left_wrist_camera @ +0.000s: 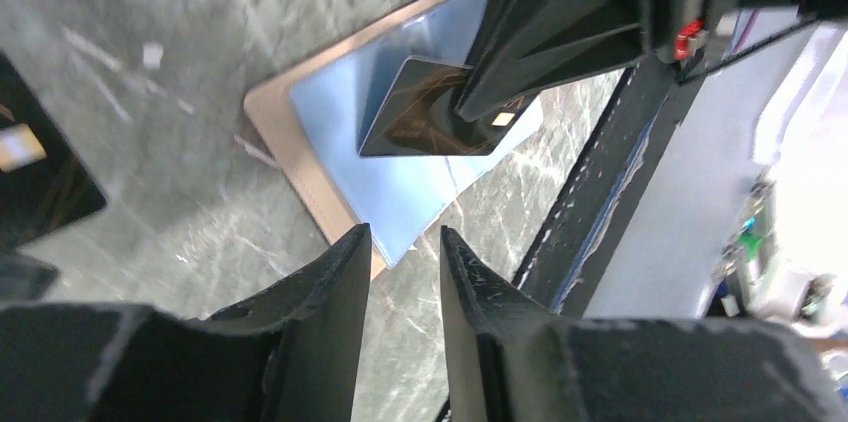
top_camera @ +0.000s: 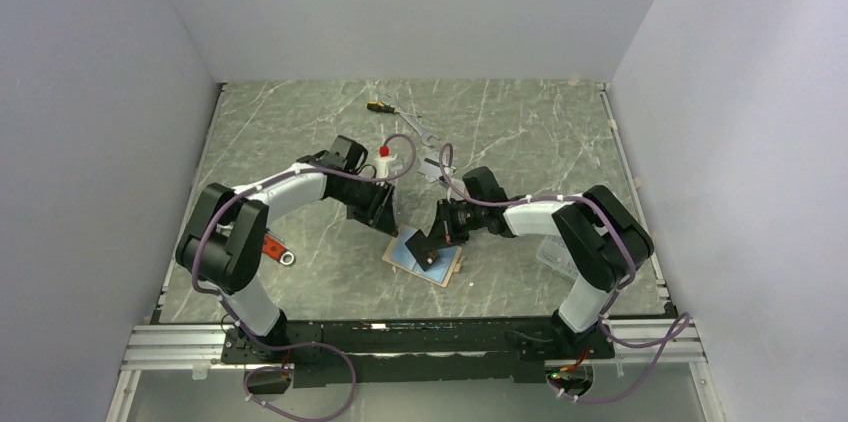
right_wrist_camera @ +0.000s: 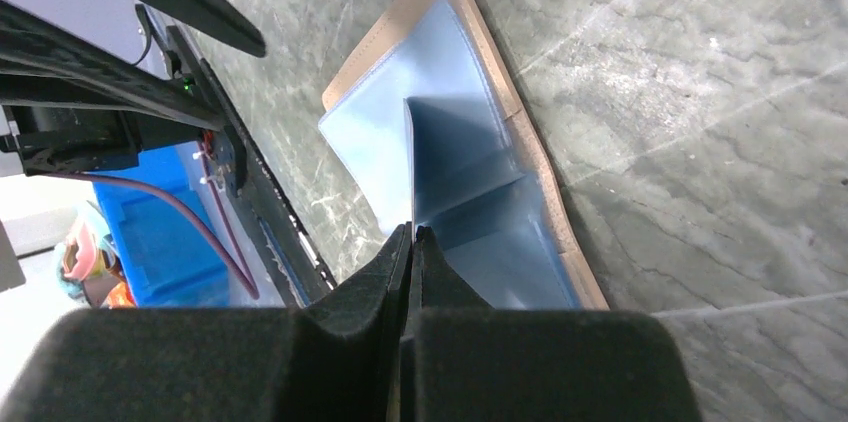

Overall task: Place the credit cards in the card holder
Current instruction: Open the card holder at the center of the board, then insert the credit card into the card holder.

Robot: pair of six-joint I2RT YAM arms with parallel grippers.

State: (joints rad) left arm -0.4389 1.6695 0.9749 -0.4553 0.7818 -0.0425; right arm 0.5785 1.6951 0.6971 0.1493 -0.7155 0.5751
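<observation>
1. Showing the card holder [top_camera: 441, 268] lying open and flat on the grey marbled table [top_camera: 520, 132], near the front middle between the two arms. Blue inner panel facing up, tan border framing it.
2. Pinching a black credit card [left_wrist_camera: 420, 122] in the right gripper [top_camera: 428, 252], fingers pressed fully together on the card close to its gold chip. Holding the card tilted just over the blue panel. Not resolving whether the card's lower edge is touching the panel.
3. Hovering the left gripper [left_wrist_camera: 405, 252] just beside the holder's far-left corner, jaws standing partly apart and gripping nothing. Showing only bare table and a strip of the holder's edge through the gap.
4. Catching a second dark card [left_wrist_camera: 40, 182] with a gold chip at the left border of the left wrist view, resting on the table apart from the holder.
5. Showing also:
   - a yellow-and-black screwdriver [top_camera: 378, 105] and a silver wrench [top_camera: 420, 130] toward the rear of the table;
   - a white bottle [top_camera: 384, 160] with a red cap standing beside the left arm's wrist;
   - a red-handled tool [top_camera: 276, 248] lying by the left arm's elbow;
   - a clear plastic box [top_camera: 553, 254] sitting partly under the right arm.
</observation>
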